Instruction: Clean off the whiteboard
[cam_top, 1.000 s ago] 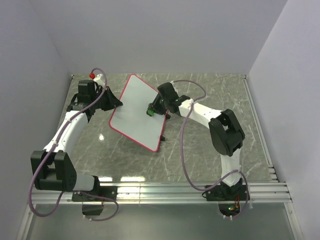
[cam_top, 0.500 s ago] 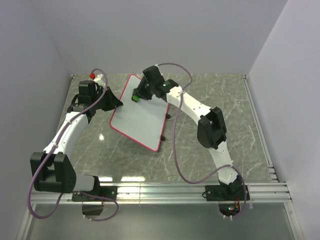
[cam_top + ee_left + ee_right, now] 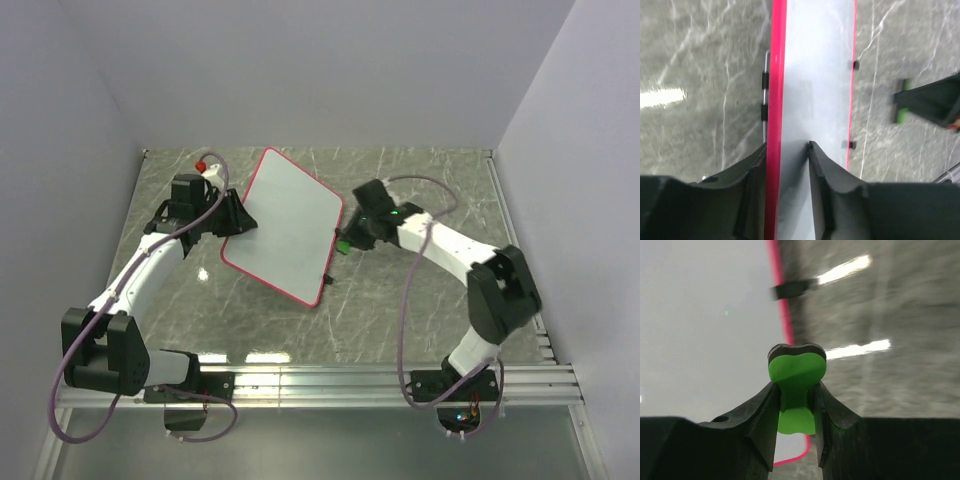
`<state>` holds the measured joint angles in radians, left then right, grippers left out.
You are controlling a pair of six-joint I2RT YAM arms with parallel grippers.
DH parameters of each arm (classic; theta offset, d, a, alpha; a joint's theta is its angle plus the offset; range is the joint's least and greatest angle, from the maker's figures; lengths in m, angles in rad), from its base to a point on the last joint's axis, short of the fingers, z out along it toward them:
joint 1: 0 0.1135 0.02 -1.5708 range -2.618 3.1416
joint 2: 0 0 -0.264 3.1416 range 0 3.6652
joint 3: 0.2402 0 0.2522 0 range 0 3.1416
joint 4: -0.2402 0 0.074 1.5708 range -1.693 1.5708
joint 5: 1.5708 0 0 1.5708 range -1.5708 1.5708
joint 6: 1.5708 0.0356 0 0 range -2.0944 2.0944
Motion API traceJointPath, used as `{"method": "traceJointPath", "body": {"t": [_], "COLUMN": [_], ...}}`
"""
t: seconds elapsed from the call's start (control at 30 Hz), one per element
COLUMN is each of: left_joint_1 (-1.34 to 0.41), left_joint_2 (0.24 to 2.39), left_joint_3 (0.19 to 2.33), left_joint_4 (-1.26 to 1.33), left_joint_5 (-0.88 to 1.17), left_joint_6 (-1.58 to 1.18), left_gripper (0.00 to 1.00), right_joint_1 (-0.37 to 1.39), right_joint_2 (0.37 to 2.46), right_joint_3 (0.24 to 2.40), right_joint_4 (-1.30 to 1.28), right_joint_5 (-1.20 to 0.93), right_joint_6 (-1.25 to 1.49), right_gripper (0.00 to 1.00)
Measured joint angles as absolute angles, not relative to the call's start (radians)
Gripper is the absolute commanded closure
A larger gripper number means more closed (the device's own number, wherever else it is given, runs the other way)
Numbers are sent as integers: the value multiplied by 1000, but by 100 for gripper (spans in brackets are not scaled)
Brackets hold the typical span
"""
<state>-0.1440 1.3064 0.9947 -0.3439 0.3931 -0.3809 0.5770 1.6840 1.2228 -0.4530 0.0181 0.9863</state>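
Here we are mid-desk (image 3: 420, 180), and the whiteboard (image 3: 285, 225) sits between the two arms, angled so one corner points to the back wall. The left tool (image 3: 787, 147) is opening over the board's left edge, one finger on each side of the red rim (image 3: 776, 75). Over on the other side, the right tool (image 3: 796, 385) is pinched shut on the green eraser (image 3: 796, 372), whose rounded head pokes out past the fingertips right at the board's right-hand rim, near the black tabs (image 3: 855, 64). I can't tell whether it is touching. To wipe well from here, I'd want the eraser face brought flat onto the white surface and swept back inward in overlapping passes. Pressure should be light and even, so the board doesn't twist out of the left tool's hold. The left clamp has to be made firm again, since it is all that would steady the board against the push, and the strokes should stop short of those clamping fingers. As for writing: no brand, label or legible lettering anywhere, and no pen marks that I can make out on the white face.
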Motion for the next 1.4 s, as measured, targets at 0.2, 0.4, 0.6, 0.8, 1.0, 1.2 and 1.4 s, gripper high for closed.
{"method": "traceJointPath", "body": {"t": [0.2, 0.4, 0.6, 0.8, 1.0, 1.2, 1.4], "left_joint_1": [-146, -147, -146, -147, -155, -155, -156], "left_joint_2": [1293, 1237, 1177, 1081, 984, 914, 865], "left_joint_3": [981, 983, 1045, 1125, 1129, 1079, 981], "left_joint_4": [-361, -393, -454, -533, -595, -624, -637], "left_joint_5": [365, 327, 251, 131, 5, -134, -228], "left_joint_6": [-375, -383, -386, -387, -387, -408, -424], "left_gripper": [26, 17, 17, 18, 17, 17, 16], "right_joint_1": [466, 428, 427, 427, 429, 429, 429], "right_joint_2": [1480, 1509, 1548, 1370, 926, 647, 562], "right_joint_3": [1008, 938, 994, 1036, 1084, 1145, 1176], "right_joint_4": [-473, -479, -507, -534, -584, -638, -729], "right_joint_5": [128, 138, 136, 136, 165, 174, 171], "right_joint_6": [956, 890, 813, 782, 724, 632, 619], "right_gripper": [100, 1, 0, 0, 0, 0, 0]}}
